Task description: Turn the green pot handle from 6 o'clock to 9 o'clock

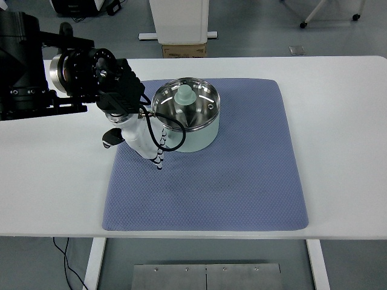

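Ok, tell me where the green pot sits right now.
In the top view the green pot stands on the upper part of the blue mat, a little left of centre, lid on, with the left hand right beside it on its left.

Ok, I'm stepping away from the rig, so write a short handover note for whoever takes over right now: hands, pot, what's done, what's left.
Left hand: reaching in from the left, down on the mat beside the pot's left side, covering where the handle would be; grip cannot be confirmed.
Right hand: not in view.
Green pot: upright with glass lid on, at the upper left of the blue mat on the white table.
Done: hand brought to the pot.
Left: handle is hidden, so check where it points and finish the turn to 9 o'clock.
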